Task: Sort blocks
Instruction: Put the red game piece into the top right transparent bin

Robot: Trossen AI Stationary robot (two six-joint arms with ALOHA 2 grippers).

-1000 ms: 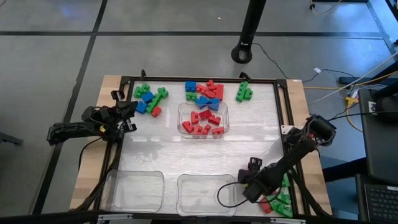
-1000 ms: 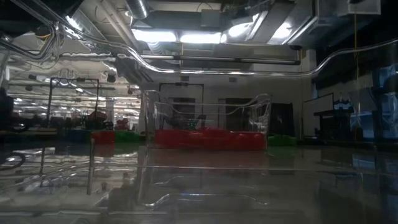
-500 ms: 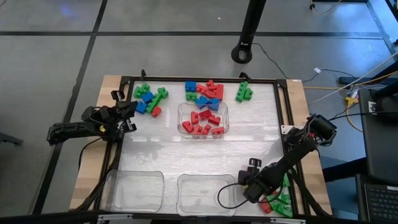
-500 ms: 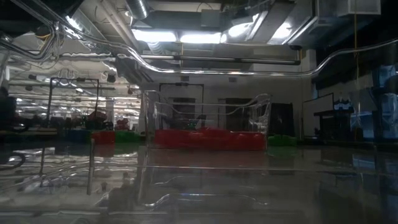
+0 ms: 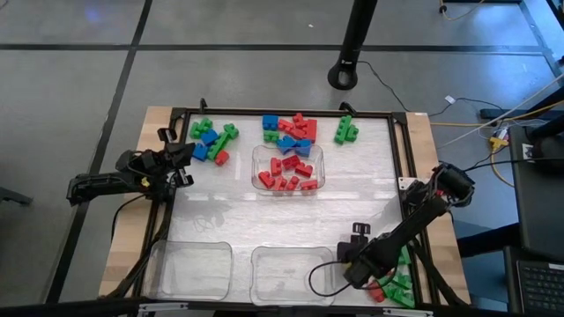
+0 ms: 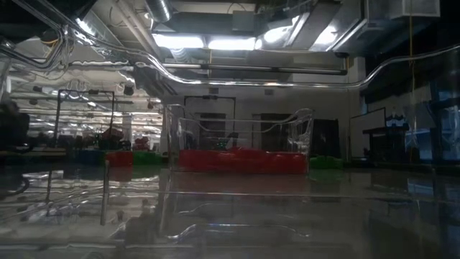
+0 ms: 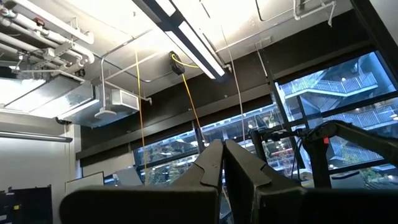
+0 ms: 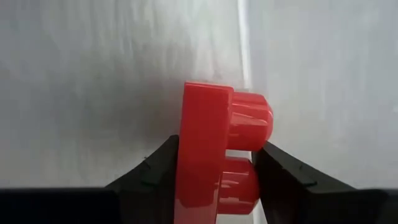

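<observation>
Red, green and blue blocks lie in loose groups along the table's far side (image 5: pixel 211 143) (image 5: pixel 289 129) (image 5: pixel 345 130). More red blocks fill the clear centre tray (image 5: pixel 288 167), which also shows in the low view as the tray (image 6: pixel 237 147). My right gripper (image 5: pixel 358 236) hovers over the near right part of the table, shut on a red block (image 8: pixel 208 146). My left gripper (image 5: pixel 182 159) waits shut at the left edge beside the far-left block group, its fingers (image 7: pixel 217 171) aimed up into the room. My right gripper pinches the red block between its two fingers. One finger (image 8: pixel 155 171) lies on the flat base side and the other (image 8: pixel 280 171) on the studs (image 8: pixel 249 118). The block sticks out past the fingertips toward the white table top. Whether it touches the table does not show.
Two clear trays (image 5: pixel 189 269) (image 5: pixel 291 275) stand at the near edge, the second just left of my right gripper. A few red and green blocks (image 5: pixel 397 283) lie at the near right corner. A black frame (image 5: pixel 405 132) borders the white mat.
</observation>
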